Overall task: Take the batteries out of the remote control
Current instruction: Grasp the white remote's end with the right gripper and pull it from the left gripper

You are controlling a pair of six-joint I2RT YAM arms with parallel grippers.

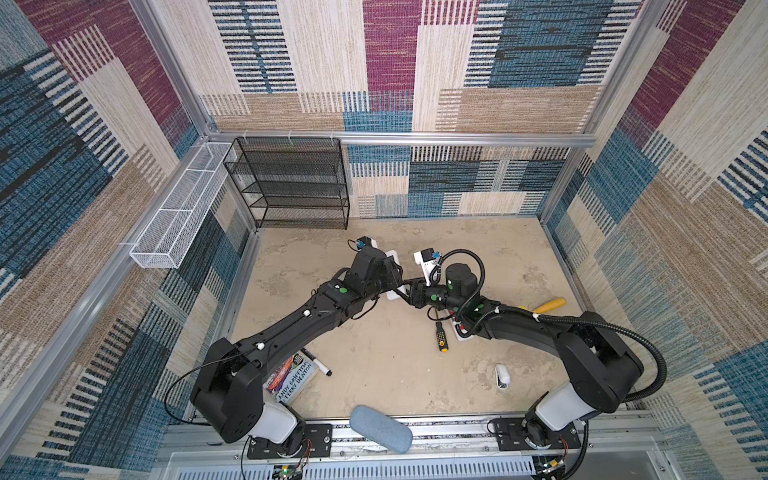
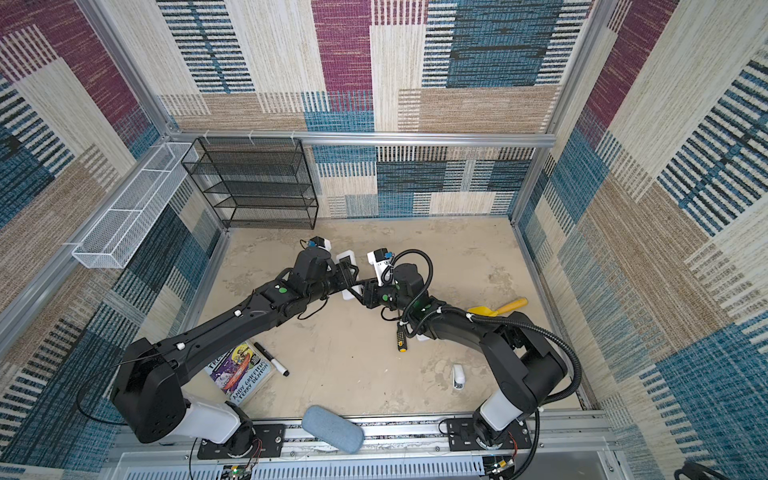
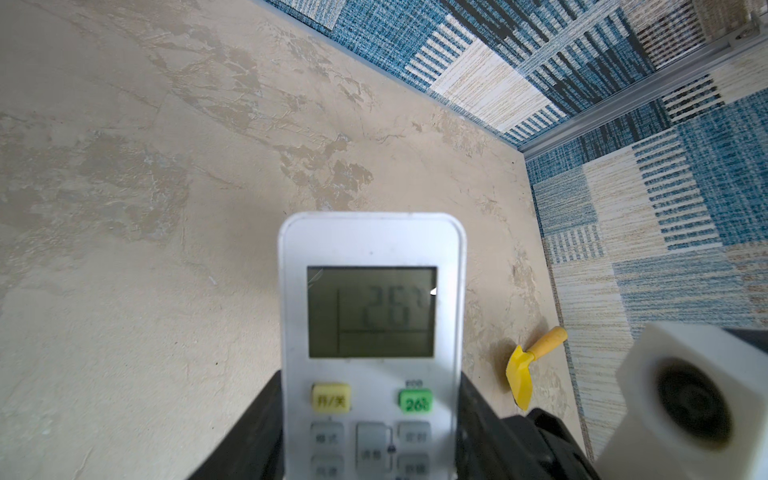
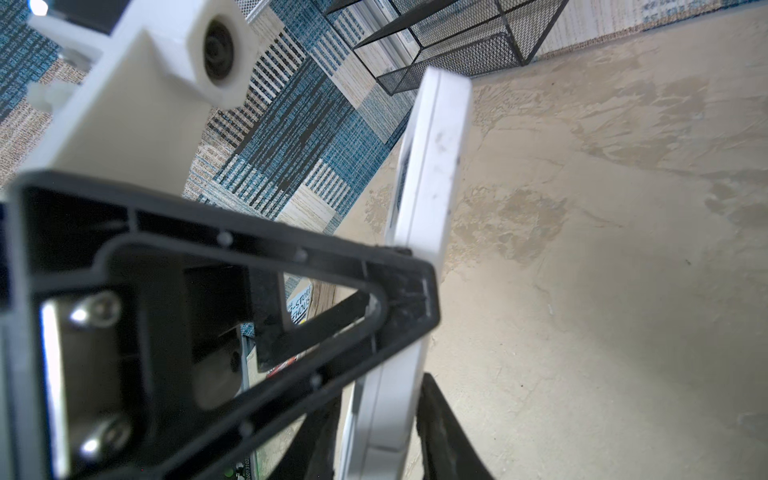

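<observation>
Grip: left fingers (image 3: 257, 428) were clamped on sides of white plastic remote w/ grey LCD (image 3: 371, 316), held above beige tabletop (image 3: 166, 249). Right fingers (image 4: 440, 432) flanked its button end; couldn't tell if gripping. Batteries not visible, prob. inside. Risk: hard pull could twist remote loose, drop it.

Top views: I looked steeply down from high at the near edge, both sharing the whole table (image 1: 374, 374).
Left wrist: I sat close above the remote (image 3: 371, 249), face-on.
Right wrist: close beside that remote (image 4: 432, 166), edge-on.
</observation>
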